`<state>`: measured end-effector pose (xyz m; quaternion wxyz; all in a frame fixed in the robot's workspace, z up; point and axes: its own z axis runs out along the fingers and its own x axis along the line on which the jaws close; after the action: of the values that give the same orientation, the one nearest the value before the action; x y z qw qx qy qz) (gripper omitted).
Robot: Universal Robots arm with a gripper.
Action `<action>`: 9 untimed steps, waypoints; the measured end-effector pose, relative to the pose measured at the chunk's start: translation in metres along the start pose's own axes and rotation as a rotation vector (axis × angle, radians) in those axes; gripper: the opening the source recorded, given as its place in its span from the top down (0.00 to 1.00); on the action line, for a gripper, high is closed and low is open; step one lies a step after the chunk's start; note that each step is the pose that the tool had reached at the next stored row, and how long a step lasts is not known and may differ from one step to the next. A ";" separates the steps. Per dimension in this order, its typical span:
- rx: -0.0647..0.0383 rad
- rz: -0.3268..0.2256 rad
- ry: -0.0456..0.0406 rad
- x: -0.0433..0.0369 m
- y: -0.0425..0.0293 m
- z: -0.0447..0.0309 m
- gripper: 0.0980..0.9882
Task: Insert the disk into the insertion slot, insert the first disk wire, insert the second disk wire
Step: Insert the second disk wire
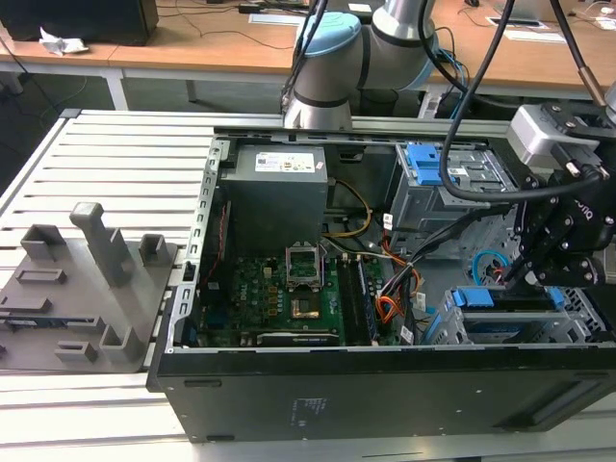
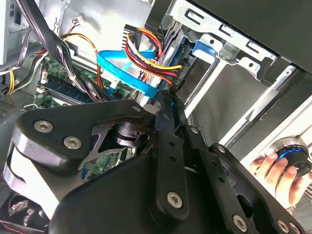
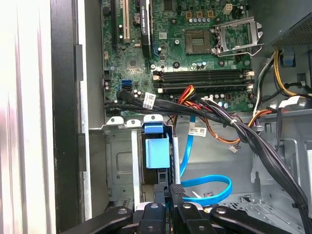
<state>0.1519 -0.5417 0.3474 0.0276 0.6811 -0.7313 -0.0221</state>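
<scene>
The disk sits in the insertion slot, and its blue carrier shows at the slot's mouth. The first disk wire, an orange, red and yellow bundle, runs to a black plug at the disk's back. The second disk wire is a flat light blue cable that loops on the case floor and ends at my fingertips. My gripper hangs right behind the disk, fingers close together on that cable's end.
The motherboard fills the case middle, with black cable bundles crossing above the bay. A taller grey cage with a blue latch stands behind. A person's hand rests on a round blue knob outside the case. Grey fixtures lie at the exterior view's left.
</scene>
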 end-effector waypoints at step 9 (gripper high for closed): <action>0.000 -0.011 -0.0035 -0.0001 -0.0003 0.0046 0.93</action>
<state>0.1519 -0.5416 0.3428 0.0263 0.6851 -0.7276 -0.0235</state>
